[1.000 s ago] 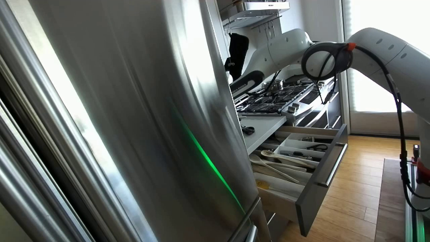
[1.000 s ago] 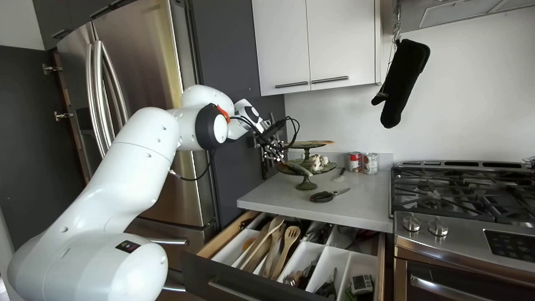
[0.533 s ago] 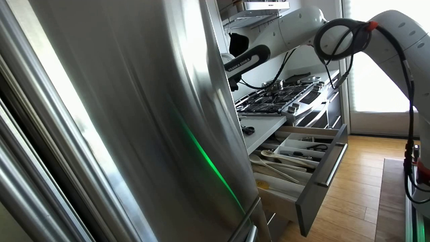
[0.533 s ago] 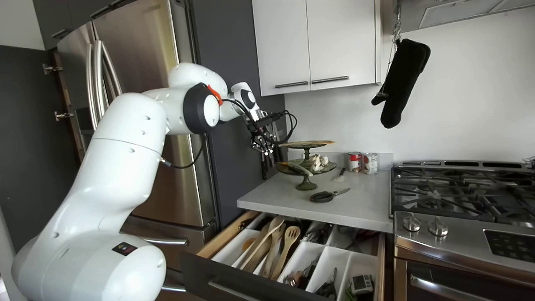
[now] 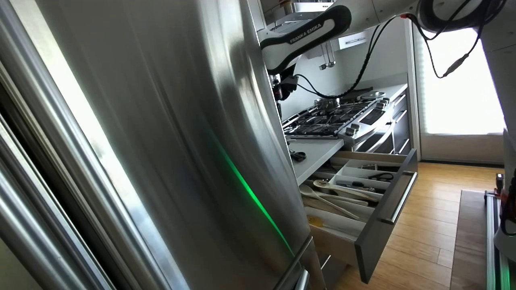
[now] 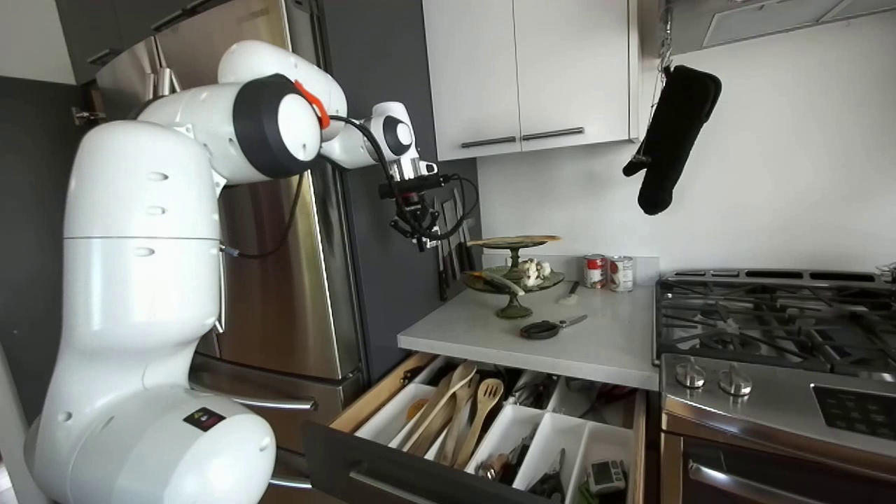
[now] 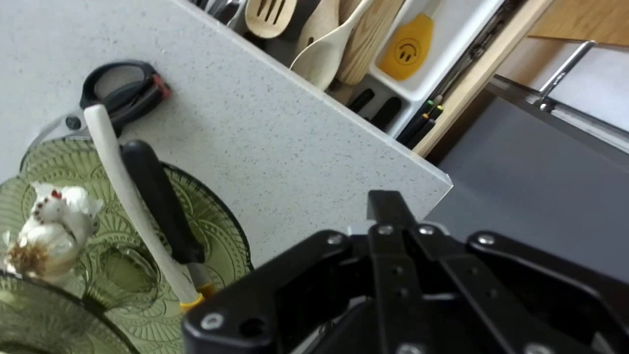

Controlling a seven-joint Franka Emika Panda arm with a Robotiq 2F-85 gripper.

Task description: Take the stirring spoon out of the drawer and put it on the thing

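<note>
The drawer (image 6: 420, 465) is pulled open in both exterior views, its grey front also seen here (image 5: 387, 219). Several wooden utensils lie in its dividers, among them a plain spoon (image 6: 458, 378) and a slotted spoon (image 6: 488, 393). The plain spoon's bowl also shows in the wrist view (image 7: 319, 61). A two-tier green glass stand (image 6: 514, 308) is on the counter; a long wooden piece (image 6: 535, 239) lies across its top tier. My gripper (image 7: 391, 209) is shut and empty, pointing down above the counter's corner, left of the stand in an exterior view (image 6: 423, 241).
The lower tier holds garlic (image 7: 54, 228) and a black-handled knife (image 7: 159, 196). Scissors (image 6: 549, 327) lie on the counter (image 6: 602, 343). Knives hang on the dark side panel (image 6: 392, 280) beside the fridge. Two cans (image 6: 607, 271) stand behind; the stove (image 6: 770, 336) is at right.
The arm has drawn back and risen. The gripper has moved up and left, away from the stand, and turned to point downward. The drawer and stand have not moved.
</note>
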